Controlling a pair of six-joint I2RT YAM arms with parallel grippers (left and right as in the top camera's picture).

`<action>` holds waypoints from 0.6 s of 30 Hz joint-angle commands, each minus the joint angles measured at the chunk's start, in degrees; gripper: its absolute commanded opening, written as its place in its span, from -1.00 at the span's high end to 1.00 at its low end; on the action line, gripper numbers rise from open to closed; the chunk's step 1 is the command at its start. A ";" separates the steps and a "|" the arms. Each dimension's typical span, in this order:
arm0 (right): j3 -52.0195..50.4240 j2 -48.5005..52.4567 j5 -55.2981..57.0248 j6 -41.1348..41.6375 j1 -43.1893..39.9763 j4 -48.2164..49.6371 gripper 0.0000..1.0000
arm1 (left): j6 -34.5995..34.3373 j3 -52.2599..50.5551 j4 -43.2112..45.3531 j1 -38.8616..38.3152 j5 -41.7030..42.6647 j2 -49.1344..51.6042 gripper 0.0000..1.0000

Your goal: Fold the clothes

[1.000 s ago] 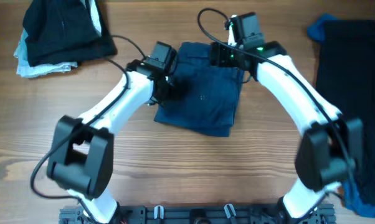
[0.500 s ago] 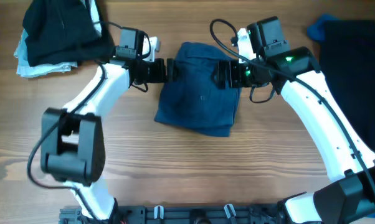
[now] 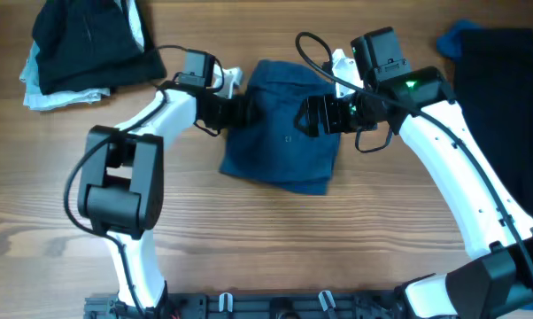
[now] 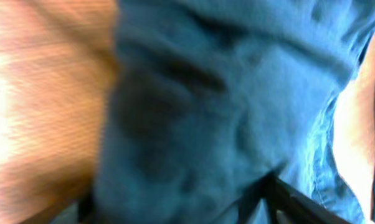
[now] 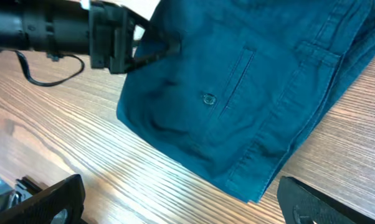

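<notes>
A dark navy-blue garment (image 3: 284, 133) lies folded in a rough rectangle on the table's middle. In the right wrist view (image 5: 237, 81) it shows seams, a pocket slit and a small button (image 5: 208, 99). My left gripper (image 3: 240, 110) is at the garment's left edge, low over it. Its wrist view is blurred and filled with navy fabric (image 4: 225, 106), with the fingers (image 4: 181, 208) spread wide around the cloth. My right gripper (image 3: 314, 116) hovers over the garment's right half, open and empty (image 5: 187, 202). It also sees the left gripper (image 5: 144, 50) at the cloth's edge.
A pile of black and pale blue-white clothes (image 3: 81, 49) lies at the back left. A large black garment (image 3: 497, 115) with bright blue cloth (image 3: 457, 40) covers the right side. Bare wood table (image 3: 249, 239) lies in front.
My left gripper moved forward and down at the garment's left edge. My right gripper shifted back and up over the garment. The garment itself has stayed in place.
</notes>
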 commanded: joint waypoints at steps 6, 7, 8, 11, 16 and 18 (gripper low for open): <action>0.15 -1.07 -1.66 -2.12 -0.07 -1.49 -0.99 | 0.50 -0.66 -3.41 -7.39 3.19 2.64 -0.99; 0.15 -1.07 -1.66 -2.19 -0.07 -1.60 -0.99 | 0.50 -0.63 -3.21 -7.80 3.19 2.64 -0.96; 0.15 -1.07 -1.66 -2.19 -0.07 -1.75 -0.99 | 0.48 -0.63 -2.89 -8.20 3.21 2.64 -0.98; 0.15 -1.07 -1.66 -2.21 -0.07 -1.77 -1.00 | 0.50 -0.66 -2.16 -9.03 3.21 2.64 -1.00; 0.15 -1.07 -1.66 -2.19 -0.07 -1.79 -1.00 | 1.33 -0.66 -2.03 -10.12 3.17 2.64 0.45; 0.15 -1.07 -1.66 -2.19 -0.07 -1.90 -0.99 | 1.31 -0.63 -2.03 -10.12 3.19 2.64 0.92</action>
